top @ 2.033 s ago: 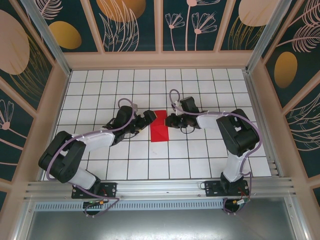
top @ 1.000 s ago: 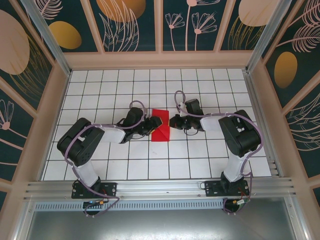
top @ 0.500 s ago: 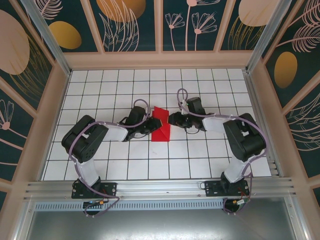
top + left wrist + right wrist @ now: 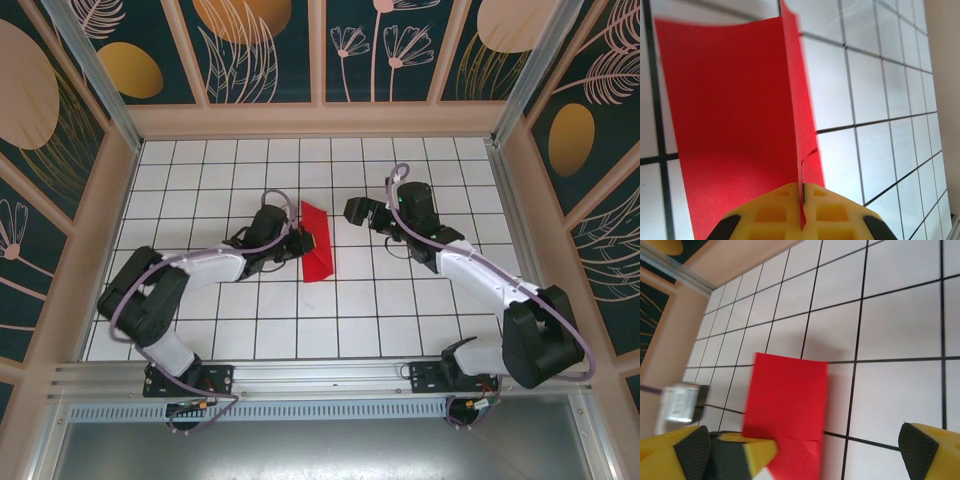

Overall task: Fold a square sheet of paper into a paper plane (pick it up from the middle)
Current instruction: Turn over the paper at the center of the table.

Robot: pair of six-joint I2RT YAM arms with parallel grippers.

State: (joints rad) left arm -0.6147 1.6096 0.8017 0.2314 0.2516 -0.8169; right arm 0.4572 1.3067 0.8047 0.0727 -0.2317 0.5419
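Left gripper (image 4: 302, 241): fingers clenched on the left side of the square sheet of paper (image 4: 318, 248), which lies mid-table (image 4: 200, 180), doubled lengthwise with one flap lifted. Right gripper (image 4: 357, 211): fingers spread, grasping nothing, near the sheet's far right corner. Judgement: only the first centre fold appears under way; nose corners and wings are not yet done.

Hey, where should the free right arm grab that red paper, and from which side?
Probably the right edge of the paper, coming in from the right. The left fingers pinch its left side at the crease and hold it partly raised, so the right edge is free and faces the open right fingers.
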